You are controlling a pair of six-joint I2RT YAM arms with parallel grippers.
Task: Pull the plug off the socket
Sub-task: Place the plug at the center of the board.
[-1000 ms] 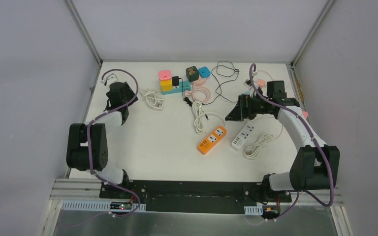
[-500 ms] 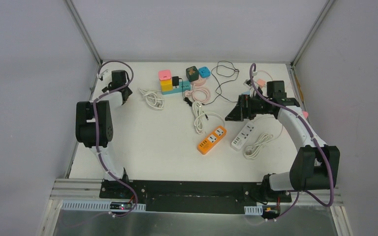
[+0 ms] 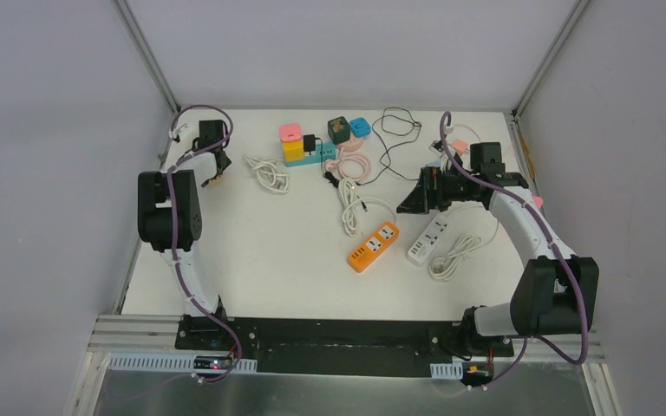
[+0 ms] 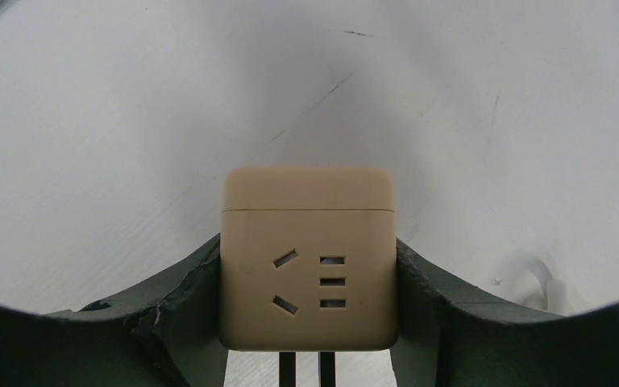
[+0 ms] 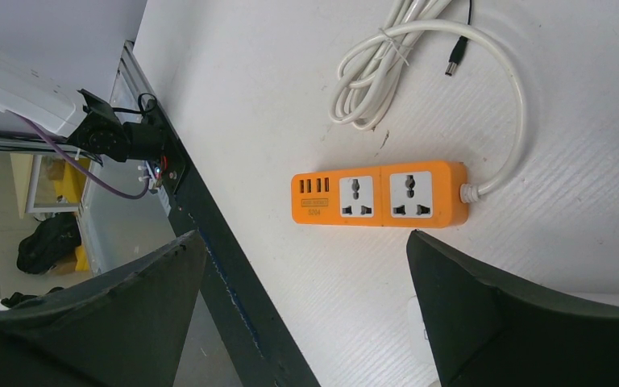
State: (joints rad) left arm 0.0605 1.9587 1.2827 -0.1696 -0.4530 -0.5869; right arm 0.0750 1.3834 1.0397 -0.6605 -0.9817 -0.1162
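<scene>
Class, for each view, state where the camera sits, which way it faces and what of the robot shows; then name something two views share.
Top external: above and behind the bases, looking down on the white table; left arm and right arm show.
Left wrist: on that wrist, facing along the left gripper, shut on a beige socket cube.
Right wrist: on that wrist, looking down past the open right gripper at the orange power strip.
Shared: the orange power strip also shows from above.
</scene>
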